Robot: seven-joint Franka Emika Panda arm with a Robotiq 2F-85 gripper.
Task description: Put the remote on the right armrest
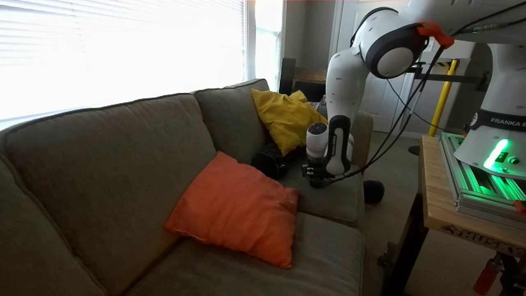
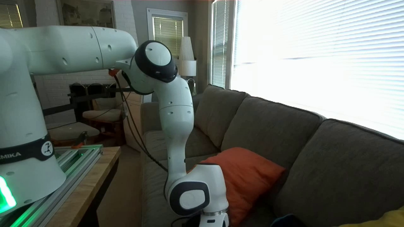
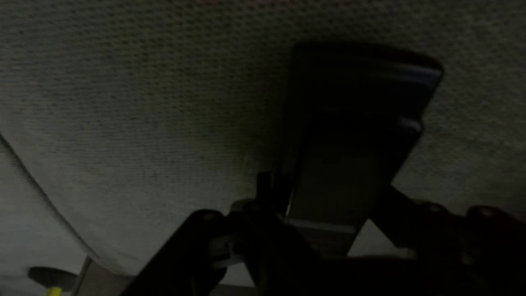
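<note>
The remote (image 3: 349, 164), a nearly black slim handset, shows very darkly in the wrist view over the sofa fabric. My gripper (image 3: 331, 193) has its fingers drawn in on both sides of the remote and seems shut on it. Whether the remote rests on the seat I cannot tell. In an exterior view the gripper (image 1: 315, 181) is low over the far seat cushion; the remote is hidden there. A padded grey-brown armrest (image 1: 363, 135) stands at that far end, partly behind my arm. Another armrest (image 2: 150, 116) is at the opposite end; which is the right one is not clear.
An orange cushion (image 1: 238, 209) lies on the middle of the sofa. A yellow cushion (image 1: 287, 117) leans near the far end, with a black item (image 1: 269, 162) beside it. The back cushions (image 2: 271, 129) run along the window. A wooden table (image 1: 435, 197) carries the robot base.
</note>
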